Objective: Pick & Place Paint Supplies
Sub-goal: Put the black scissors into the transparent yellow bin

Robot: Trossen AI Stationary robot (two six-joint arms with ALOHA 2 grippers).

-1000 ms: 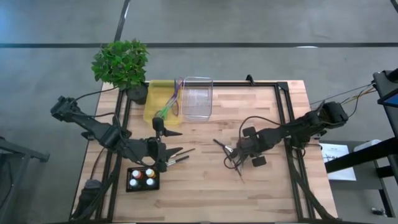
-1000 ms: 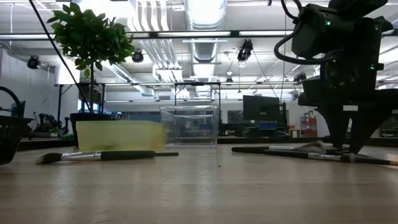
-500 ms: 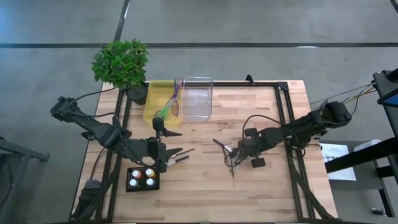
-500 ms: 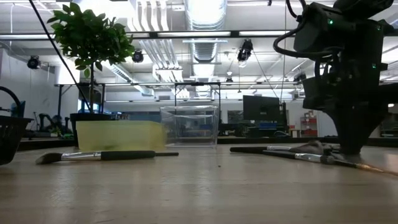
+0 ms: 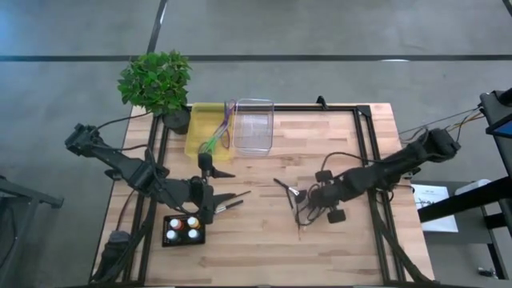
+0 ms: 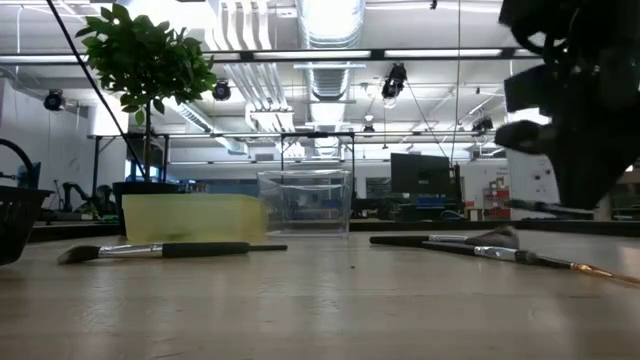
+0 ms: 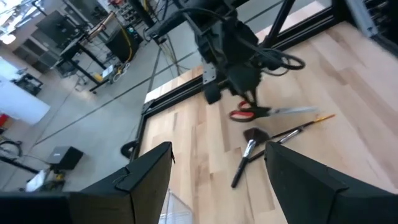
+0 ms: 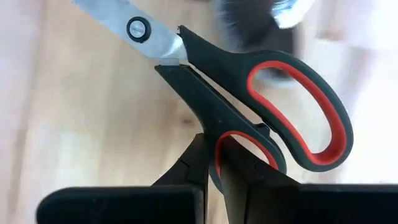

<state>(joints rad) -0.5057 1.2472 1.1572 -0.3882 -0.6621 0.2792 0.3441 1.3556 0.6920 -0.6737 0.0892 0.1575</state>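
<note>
Black scissors with red-lined handles (image 8: pixel 249 68) hang above the wood table in my right gripper (image 8: pixel 211 168), which is shut on them at the right of the table (image 5: pixel 308 206). Under them lie a fan-headed brush (image 7: pixel 249 152) and two thin brushes (image 7: pixel 298 129), flat on the table. My left gripper (image 5: pixel 228 182) waits open above the table's left part, over two more dark-handled brushes (image 5: pixel 234 200). Several paint bottles stand in a black holder (image 5: pixel 184 230) near the front left. My right gripper pinches the rim of the smaller handle loop (image 8: pixel 233 134) between its two fingers. The fingers come steeply from above, pointing down. The scissors are lifted clear of the table, and their blades (image 6: pixel 548 208) lie about level.
A yellow bin (image 5: pixel 206 132) holding some thin sticks and a clear bin (image 5: pixel 253 126) stand side by side at the far edge. A potted plant (image 5: pixel 156 80) is at the far left corner. Bare wood lies between the two arms.
My right gripper has shut on the scissors' handle, risen and drawn a little toward the table's near right. The scissors have come up off the table, while the three brushes beside them stay where they were.
</note>
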